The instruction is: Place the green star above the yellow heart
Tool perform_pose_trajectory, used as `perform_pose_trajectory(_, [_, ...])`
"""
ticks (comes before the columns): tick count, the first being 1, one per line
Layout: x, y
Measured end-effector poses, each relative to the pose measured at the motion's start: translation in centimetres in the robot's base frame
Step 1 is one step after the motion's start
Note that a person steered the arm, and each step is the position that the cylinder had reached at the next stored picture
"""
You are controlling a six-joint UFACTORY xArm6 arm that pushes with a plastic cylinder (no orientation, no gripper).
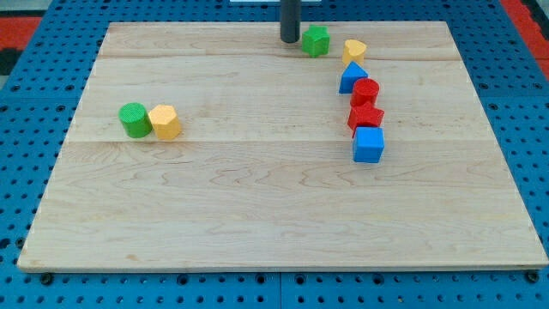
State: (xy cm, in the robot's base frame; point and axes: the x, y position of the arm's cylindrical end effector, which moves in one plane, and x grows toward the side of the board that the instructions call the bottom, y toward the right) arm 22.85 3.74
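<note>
Beside green star (316, 39), its left: my tip (290, 40) (no jaws, nothing held); next, push toward yellow heart (353, 51).

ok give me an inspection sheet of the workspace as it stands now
Surface: wooden board, flat.
Job's things: green star at the view's top, left of the yellow heart, small gap between them.
Clutter: blue block, red cylinder, red block, blue cube chained below the heart; green cylinder touching yellow block at the view's left.
Gripper: none; my tip just left of the star.
Cables: nothing seen.
Surroundings: blue pegboard.
</note>
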Motion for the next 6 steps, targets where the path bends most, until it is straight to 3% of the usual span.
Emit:
perform_pose_trajectory(2, [0.0,7.7])
perform_pose_trajectory(4, [-3.5,9.2])
perform_pose_trajectory(5, [-0.9,19.8])
perform_pose_trajectory(6, [2.0,18.9])
